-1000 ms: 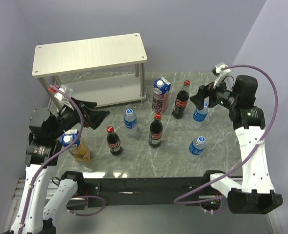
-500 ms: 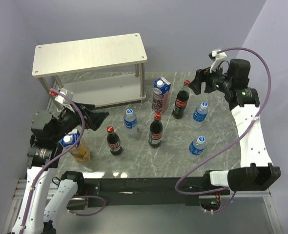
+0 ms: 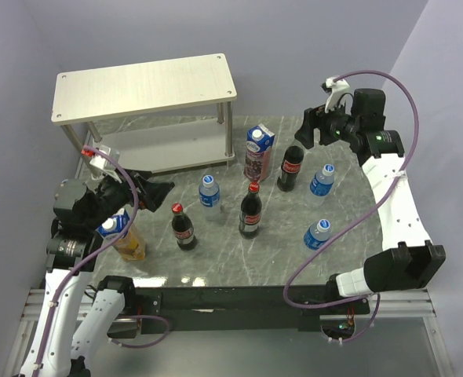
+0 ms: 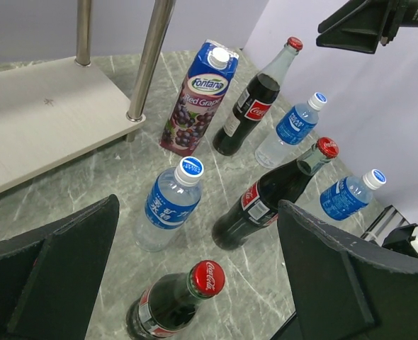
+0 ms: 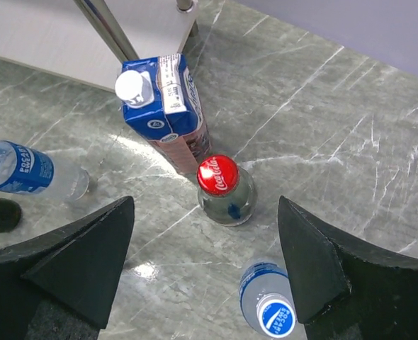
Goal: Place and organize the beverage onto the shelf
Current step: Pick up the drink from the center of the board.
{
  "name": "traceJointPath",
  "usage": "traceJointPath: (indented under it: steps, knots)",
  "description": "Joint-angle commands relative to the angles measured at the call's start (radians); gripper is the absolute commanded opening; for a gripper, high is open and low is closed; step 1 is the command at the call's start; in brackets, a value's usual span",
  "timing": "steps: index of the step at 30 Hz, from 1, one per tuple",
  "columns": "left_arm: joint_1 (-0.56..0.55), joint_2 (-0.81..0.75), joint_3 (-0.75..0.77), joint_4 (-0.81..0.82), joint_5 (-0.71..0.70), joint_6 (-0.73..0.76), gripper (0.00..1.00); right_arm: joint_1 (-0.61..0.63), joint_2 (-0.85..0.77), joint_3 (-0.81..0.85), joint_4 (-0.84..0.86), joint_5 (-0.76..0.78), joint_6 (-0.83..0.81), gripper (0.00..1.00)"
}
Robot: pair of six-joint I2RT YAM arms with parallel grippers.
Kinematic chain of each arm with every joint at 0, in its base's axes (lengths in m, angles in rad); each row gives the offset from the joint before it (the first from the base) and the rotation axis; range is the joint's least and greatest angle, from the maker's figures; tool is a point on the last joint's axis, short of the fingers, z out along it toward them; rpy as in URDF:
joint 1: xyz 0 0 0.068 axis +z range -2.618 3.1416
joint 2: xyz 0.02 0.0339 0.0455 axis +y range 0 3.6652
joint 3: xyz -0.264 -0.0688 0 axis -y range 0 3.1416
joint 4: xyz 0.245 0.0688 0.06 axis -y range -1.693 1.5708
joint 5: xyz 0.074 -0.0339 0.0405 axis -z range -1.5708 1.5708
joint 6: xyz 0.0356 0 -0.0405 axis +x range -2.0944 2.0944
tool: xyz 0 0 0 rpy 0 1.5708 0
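The shelf (image 3: 141, 86) stands at the back left with both boards bare. On the marble table stand a purple carton (image 3: 257, 153), three cola bottles (image 3: 292, 165) (image 3: 250, 210) (image 3: 184, 228), three water bottles (image 3: 209, 191) (image 3: 322, 180) (image 3: 316, 234) and a yellow carton (image 3: 122, 236). My right gripper (image 3: 308, 129) is open and empty, hovering over the far cola bottle (image 5: 218, 175), beside the purple carton (image 5: 163, 106). My left gripper (image 3: 157, 188) is open and empty, above the near cola bottle (image 4: 177, 301), next to the yellow carton.
The shelf's lower board (image 4: 39, 120) and a silver leg (image 4: 149, 64) are just left of the purple carton (image 4: 198, 95). Walls close in at the back and both sides. The black arm-mount rail (image 3: 239, 297) runs along the near table edge.
My right gripper has moved left and toward the back, from over the right water bottle to above the far cola bottle. The left arm has barely shifted.
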Motion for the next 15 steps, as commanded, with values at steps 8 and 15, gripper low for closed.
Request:
traceJointPath:
  steps: [8, 15]
  knots:
    - [-0.003, -0.010, -0.026, 0.038, -0.008, 0.015, 0.99, 0.053, 0.075, 0.095, 0.007, 0.084, -0.028, 0.84]
    - [-0.003, -0.009, -0.028, 0.038, -0.006, 0.016, 0.99, 0.076, 0.113, 0.090, 0.009, 0.100, -0.028, 0.79]
